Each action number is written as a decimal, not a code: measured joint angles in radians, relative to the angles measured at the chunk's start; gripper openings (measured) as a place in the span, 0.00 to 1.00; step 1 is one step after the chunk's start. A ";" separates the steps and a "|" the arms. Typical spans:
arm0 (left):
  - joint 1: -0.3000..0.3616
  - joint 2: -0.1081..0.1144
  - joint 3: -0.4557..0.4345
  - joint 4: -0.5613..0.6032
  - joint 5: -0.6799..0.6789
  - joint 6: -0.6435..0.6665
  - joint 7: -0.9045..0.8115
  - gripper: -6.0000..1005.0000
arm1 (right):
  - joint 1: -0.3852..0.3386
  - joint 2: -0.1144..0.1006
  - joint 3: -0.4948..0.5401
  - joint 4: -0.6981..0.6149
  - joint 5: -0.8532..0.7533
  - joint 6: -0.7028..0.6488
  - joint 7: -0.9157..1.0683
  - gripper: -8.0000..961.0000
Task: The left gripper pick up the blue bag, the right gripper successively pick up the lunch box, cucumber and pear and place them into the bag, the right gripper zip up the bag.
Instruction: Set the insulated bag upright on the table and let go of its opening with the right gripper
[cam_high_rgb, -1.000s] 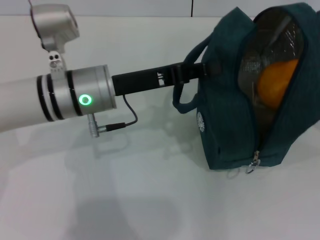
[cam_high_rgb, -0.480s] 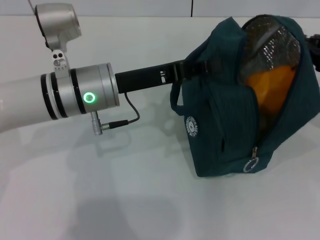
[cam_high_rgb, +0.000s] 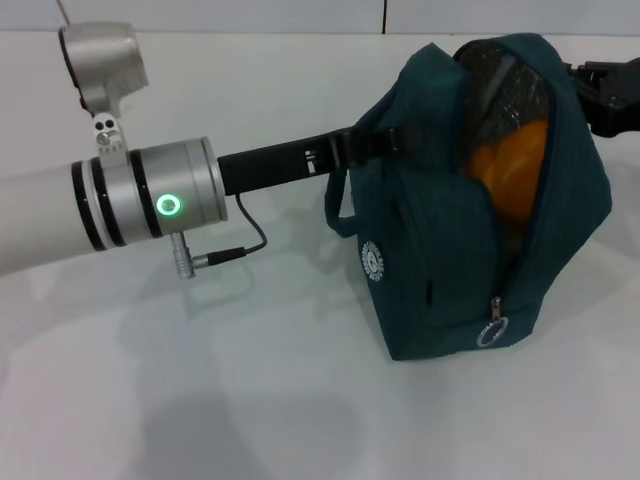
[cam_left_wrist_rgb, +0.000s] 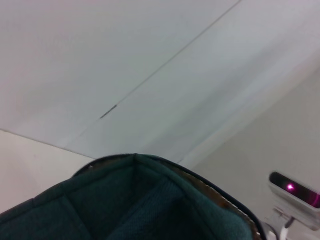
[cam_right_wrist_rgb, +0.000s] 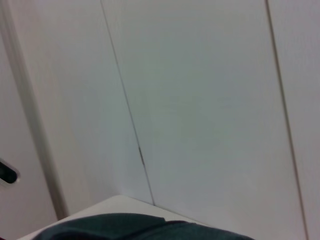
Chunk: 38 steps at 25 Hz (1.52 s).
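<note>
At the tip of your left gripper (cam_high_rgb: 372, 146), the fingers are clamped on the side wall of the blue bag (cam_high_rgb: 440, 250), holding that side up. Just past those fingers the bag stands on the white table (cam_high_rgb: 200, 400), its mouth gaping and the zipper pull (cam_high_rgb: 492, 325) low on the near edge. Inside the opening, well beyond the left fingers, you can see something orange (cam_high_rgb: 510, 180) against the foil lining. Your right gripper (cam_high_rgb: 605, 95) sits against the bag's far side; you cannot tell whether its fingers are spread or closed. Both wrist views show mostly white walls, with the bag's edge along the bottom.
</note>
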 joint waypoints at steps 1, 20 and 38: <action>0.002 0.000 -0.007 -0.007 0.001 -0.001 0.003 0.05 | 0.000 0.000 0.000 0.000 0.000 -0.005 0.000 0.07; 0.029 0.008 -0.086 -0.020 0.020 0.000 0.020 0.05 | 0.055 0.016 0.000 0.006 0.000 -0.002 -0.016 0.07; 0.042 0.008 -0.135 -0.025 0.034 0.002 0.028 0.05 | 0.054 0.036 -0.013 0.012 0.000 0.061 -0.026 0.10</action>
